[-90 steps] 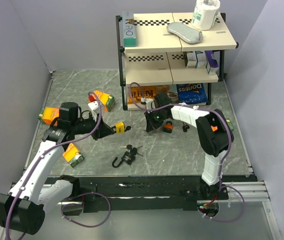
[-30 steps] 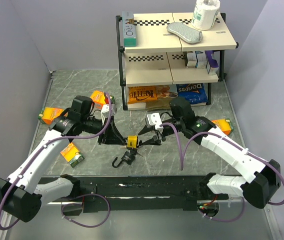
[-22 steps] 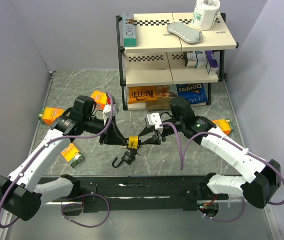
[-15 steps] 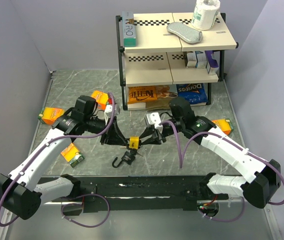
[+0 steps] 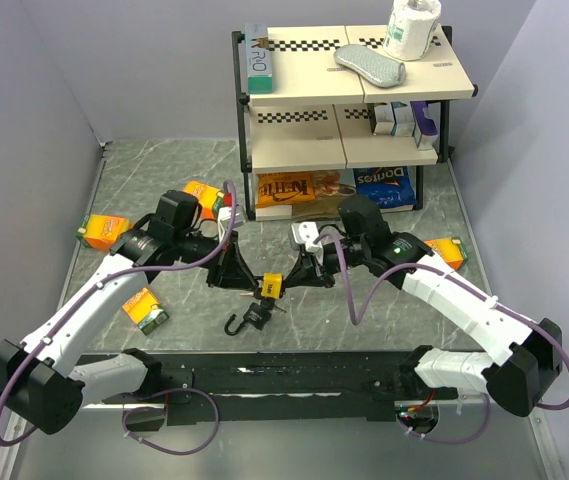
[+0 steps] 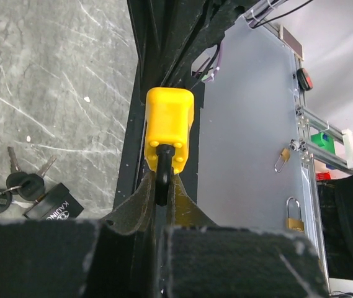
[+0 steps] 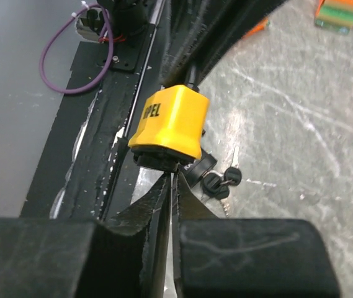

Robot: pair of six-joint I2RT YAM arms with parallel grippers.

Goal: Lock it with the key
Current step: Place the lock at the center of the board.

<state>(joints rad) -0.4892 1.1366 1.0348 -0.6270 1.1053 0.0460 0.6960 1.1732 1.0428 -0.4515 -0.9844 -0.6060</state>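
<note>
Grey marbled table [image 5: 164,180], with two arms meeting over its near middle and a yellow padlock [image 5: 271,285] held between them, clear of the surface.
From the left, the left gripper [image 5: 247,281] is pressed tight on the black key in the padlock's keyhole end [image 6: 162,177], so it is placed to turn it. The padlock has a chunky yellow casing, plastic by the look of it, with dark lettering on one face. To its right, the right gripper [image 7: 171,177] is nipped almost together on a dark piece at the other end, judged to be the shackle [image 7: 164,162], so it is placed to steady the lock. A black padlock [image 5: 254,316] with keys lies just nearer on the table.
</note>
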